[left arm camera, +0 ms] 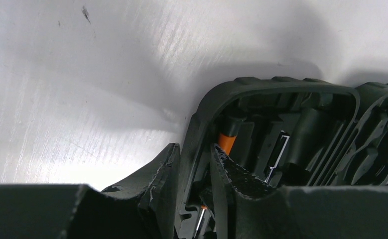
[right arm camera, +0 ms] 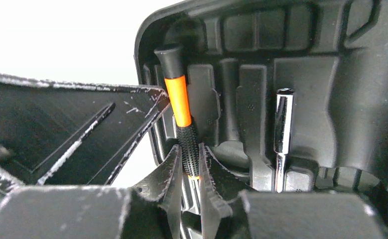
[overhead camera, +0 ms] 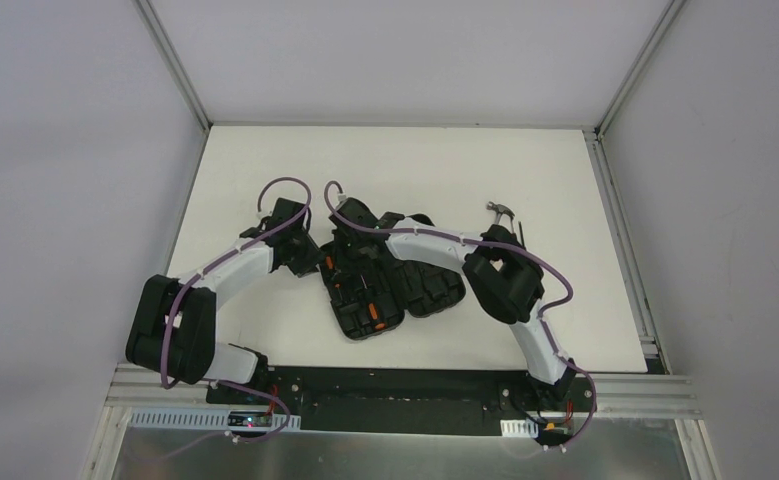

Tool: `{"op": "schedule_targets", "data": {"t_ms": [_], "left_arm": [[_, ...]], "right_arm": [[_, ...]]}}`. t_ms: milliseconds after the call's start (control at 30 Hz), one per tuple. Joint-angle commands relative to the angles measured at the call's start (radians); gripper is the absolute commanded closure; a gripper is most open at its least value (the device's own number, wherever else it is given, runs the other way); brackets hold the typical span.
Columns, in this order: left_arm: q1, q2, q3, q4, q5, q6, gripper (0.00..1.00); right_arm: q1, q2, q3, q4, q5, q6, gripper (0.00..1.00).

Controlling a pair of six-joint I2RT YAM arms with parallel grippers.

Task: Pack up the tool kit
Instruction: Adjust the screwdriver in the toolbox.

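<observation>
Found case (overhead camera: 357, 315) open & flat at mid-table (overhead camera: 565, 320), both halves up, just ahead of the arm bases. Noted moulded slots inside. Saw screwdriver (right arm camera: 178, 99), black w/ orange band, lying along the slot nearest one case wall, cap end toward a rounded corner. Spotted chrome bar (right arm camera: 283, 119) in a slot near it, apart from it. Saw R gripper (right arm camera: 191, 172) nearly closed, fingers pinched on the screwdriver's knurled black grip just below the orange band. Saw L gripper (left arm camera: 194, 149) narrowed onto the case rim: one finger outside the wall, other inside the tray, wall between them. Could not tell how hard it pressed. Spotted hammer (overhead camera: 505, 212) on the table beyond the R arm, well apart from the case.
</observation>
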Motion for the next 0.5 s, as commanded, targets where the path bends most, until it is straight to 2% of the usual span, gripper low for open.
{"op": "schedule_targets", "data": {"t_ms": [0,200,467], "left_arm": [[-0.002,-0.054,0.004,0.003,0.001,-0.010,0.69],[-0.002,-0.007,0.055,0.018,0.005,0.011,0.64],[-0.003,0.068,0.064,0.015,0.007,0.013,0.74]], "right_arm": [[-0.009,0.061,-0.053,-0.111,-0.002,0.035,1.00],[-0.009,0.054,-0.059,-0.097,-0.017,0.027,1.00],[-0.010,0.050,-0.059,-0.092,-0.022,0.024,1.00]]}}
